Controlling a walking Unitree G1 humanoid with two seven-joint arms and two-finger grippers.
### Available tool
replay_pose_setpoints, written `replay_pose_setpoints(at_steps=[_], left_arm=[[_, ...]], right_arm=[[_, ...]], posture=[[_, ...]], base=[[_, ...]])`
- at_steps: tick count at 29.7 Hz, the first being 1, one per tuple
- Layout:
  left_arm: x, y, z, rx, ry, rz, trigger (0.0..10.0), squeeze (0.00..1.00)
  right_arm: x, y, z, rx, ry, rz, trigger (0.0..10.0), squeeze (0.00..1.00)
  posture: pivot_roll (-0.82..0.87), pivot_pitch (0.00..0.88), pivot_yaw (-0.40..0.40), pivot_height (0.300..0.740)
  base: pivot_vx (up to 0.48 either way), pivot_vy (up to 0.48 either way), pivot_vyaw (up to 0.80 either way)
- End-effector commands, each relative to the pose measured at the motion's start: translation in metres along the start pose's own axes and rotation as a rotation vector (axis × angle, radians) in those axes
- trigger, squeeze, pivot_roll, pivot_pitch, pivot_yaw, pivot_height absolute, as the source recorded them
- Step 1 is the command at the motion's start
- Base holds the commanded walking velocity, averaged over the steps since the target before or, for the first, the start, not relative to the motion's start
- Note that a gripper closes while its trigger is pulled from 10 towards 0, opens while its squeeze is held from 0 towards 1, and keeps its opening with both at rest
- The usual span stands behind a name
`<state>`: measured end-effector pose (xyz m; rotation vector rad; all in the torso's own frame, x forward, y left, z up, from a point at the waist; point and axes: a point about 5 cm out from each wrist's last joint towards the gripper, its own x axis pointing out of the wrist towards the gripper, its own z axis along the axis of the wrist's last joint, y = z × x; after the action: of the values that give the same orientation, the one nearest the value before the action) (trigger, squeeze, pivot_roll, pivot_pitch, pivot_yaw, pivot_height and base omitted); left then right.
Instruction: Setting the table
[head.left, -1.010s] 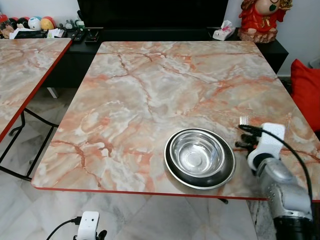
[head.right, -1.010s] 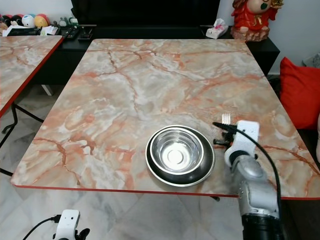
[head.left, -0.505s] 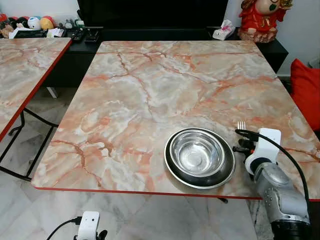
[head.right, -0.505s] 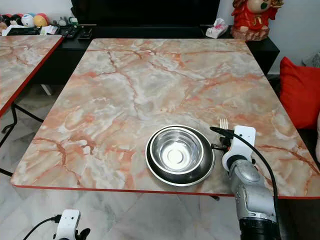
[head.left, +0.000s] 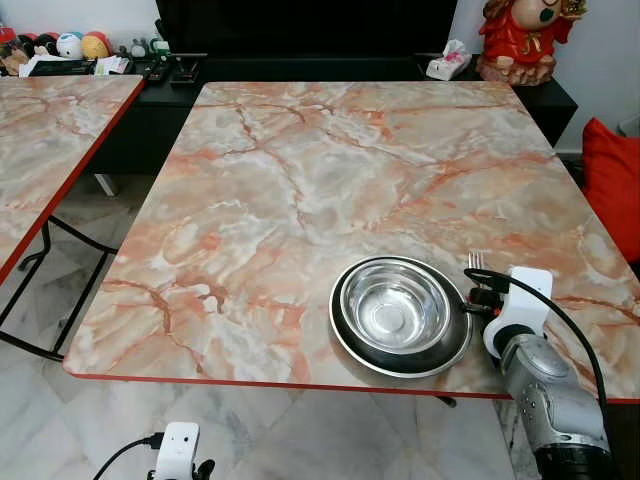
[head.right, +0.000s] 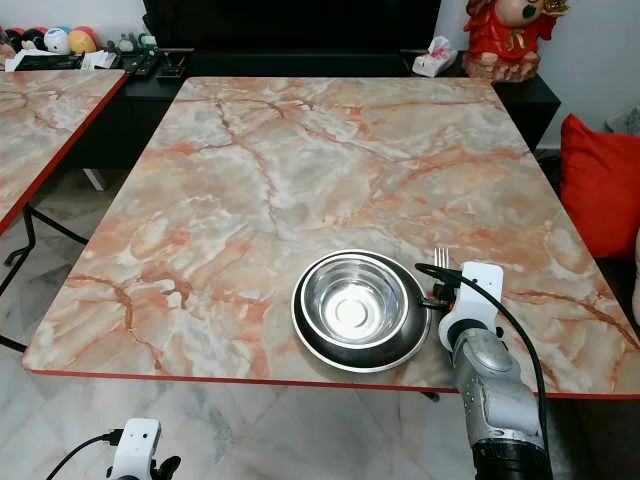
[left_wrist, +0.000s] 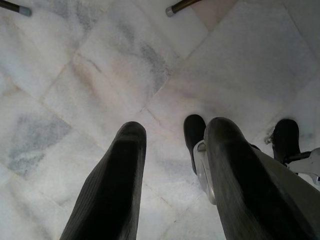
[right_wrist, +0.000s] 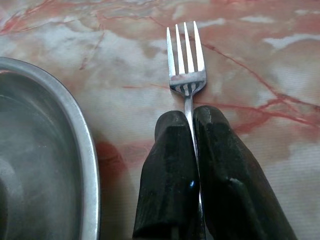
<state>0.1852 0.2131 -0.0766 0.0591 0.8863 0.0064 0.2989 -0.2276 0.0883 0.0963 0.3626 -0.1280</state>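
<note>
Since the earlier frames, the fork (right_wrist: 185, 59) and right gripper (right_wrist: 192, 131) have shifted closer to the steel bowl (head.left: 392, 308). Black fingers (right_wrist: 169, 175) pinch the fork's neck, tines forward above the marble table (head.left: 300, 180), just beside the plate (head.left: 458, 345) rim. Left gripper (left_wrist: 172, 145) hangs parted over floor tiles (left_wrist: 75, 75).

Silver fork (right_wrist: 186, 60) tines forward, just right of steel bowl (head.left: 400, 315).

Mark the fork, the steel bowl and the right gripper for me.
fork (right_wrist: 185, 55): right wrist view, on the tines.
steel bowl (head.left: 392, 312): left eye view, on its inner bottom.
right gripper (right_wrist: 192, 122): right wrist view, between the fingertips clamped on the fork's handle.
</note>
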Motion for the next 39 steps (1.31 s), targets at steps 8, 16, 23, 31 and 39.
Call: replay_pose_setpoints(at_steps=[8, 16, 23, 31, 39], left_arm=[[-0.0014, 0.0023, -0.0066, -0.003, 0.031, 0.009, 10.0, 0.00], [-0.0013, 0.0028, -0.0057, -0.003, 0.029, 0.010, 10.0, 0.00], [-0.0012, 0.0033, -0.0050, -0.001, 0.028, 0.010, 10.0, 0.00], [-0.0010, 0.0025, -0.0046, 0.001, 0.026, 0.008, 10.0, 0.00], [-0.0010, 0.0019, -0.0050, 0.000, 0.028, 0.007, 10.0, 0.00]], right_arm=[[0.0023, 0.0024, -0.0028, -0.006, -0.008, 0.011, 10.0, 0.00], [0.0031, 0.0046, -0.0032, -0.002, -0.017, 0.020, 10.0, 0.00], [0.0030, 0.0067, -0.0044, -0.003, -0.013, 0.029, 10.0, 0.00], [0.0033, 0.0055, -0.0061, -0.014, -0.007, 0.024, 10.0, 0.35], [0.0040, 0.0040, -0.0068, -0.034, 0.000, 0.012, 10.0, 0.73]], posture=[[-0.04, 0.102, 0.020, 0.740], [-0.03, 0.104, 0.021, 0.740], [-0.03, 0.104, 0.022, 0.740], [-0.03, 0.104, 0.023, 0.740], [-0.03, 0.105, 0.022, 0.740]], base=[[0.000, 0.000, 0.00], [0.000, 0.000, 0.00], [0.000, 0.000, 0.00], [0.000, 0.000, 0.00], [0.000, 0.000, 0.00]])
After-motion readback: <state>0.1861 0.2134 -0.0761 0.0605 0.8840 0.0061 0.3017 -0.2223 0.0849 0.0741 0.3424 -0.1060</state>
